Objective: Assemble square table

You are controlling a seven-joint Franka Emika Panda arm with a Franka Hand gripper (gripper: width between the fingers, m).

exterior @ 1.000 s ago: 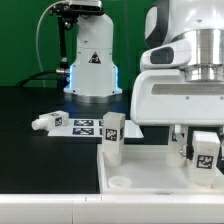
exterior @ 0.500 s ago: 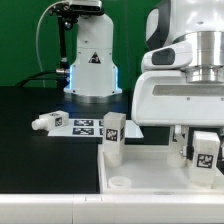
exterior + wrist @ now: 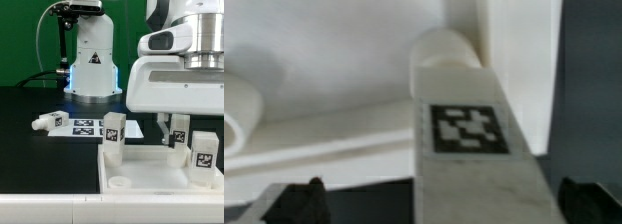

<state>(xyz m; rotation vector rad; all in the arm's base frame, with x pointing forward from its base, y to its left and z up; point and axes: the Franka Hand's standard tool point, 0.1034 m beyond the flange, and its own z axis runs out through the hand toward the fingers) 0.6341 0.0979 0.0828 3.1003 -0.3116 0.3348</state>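
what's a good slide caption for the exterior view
open gripper over the square tabletop, tagged legs upright at its corners, one leg lying loose

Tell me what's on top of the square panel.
Three upright tagged legs: lone leg, middle leg, nearest leg within the open pincer. One near socket is empty. The legs hide their own sockets; the panel runs out of frame.

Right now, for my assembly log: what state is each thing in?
fingers: open, straddling a leg without touching it.
nearer leg: upright on the panel.
farther leg: upright at a panel corner.
loose leg: lying on the table.
panel: flat, front corner socket empty.
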